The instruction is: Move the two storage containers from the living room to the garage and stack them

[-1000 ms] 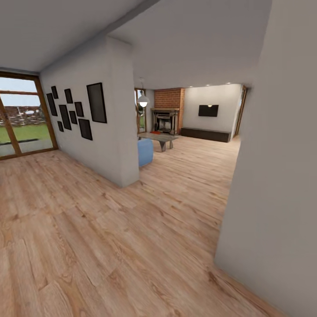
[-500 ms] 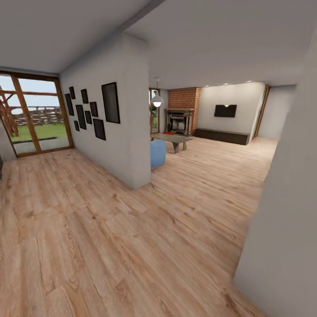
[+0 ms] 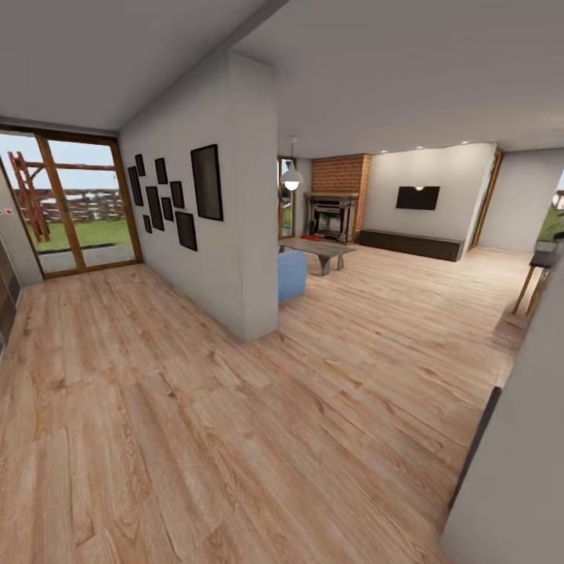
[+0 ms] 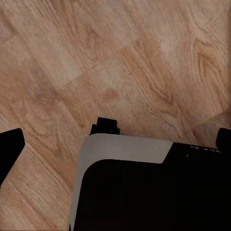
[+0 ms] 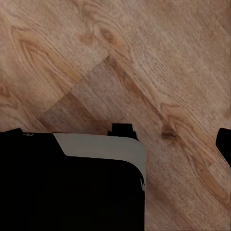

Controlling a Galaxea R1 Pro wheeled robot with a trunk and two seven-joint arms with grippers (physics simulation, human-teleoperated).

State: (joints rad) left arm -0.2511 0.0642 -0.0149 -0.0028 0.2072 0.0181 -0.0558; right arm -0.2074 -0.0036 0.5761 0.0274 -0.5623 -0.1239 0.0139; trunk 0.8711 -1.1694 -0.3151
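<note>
Camera has swung left, revealing more living room (image 3: 407, 290) beyond the partition wall (image 3: 235, 196); gripper states cannot be told

Light wood-plank floor (image 3: 235, 407) runs through both rooms; a blue sofa (image 3: 292, 275) and a low table (image 3: 317, 251) stand on it

I see a dividing wall (image 3: 235, 196) ahead at centre, glass doors (image 3: 74, 204) far left, and the living room far right: coffee table (image 3: 317, 249) before the fireplace (image 3: 333, 215).
</note>
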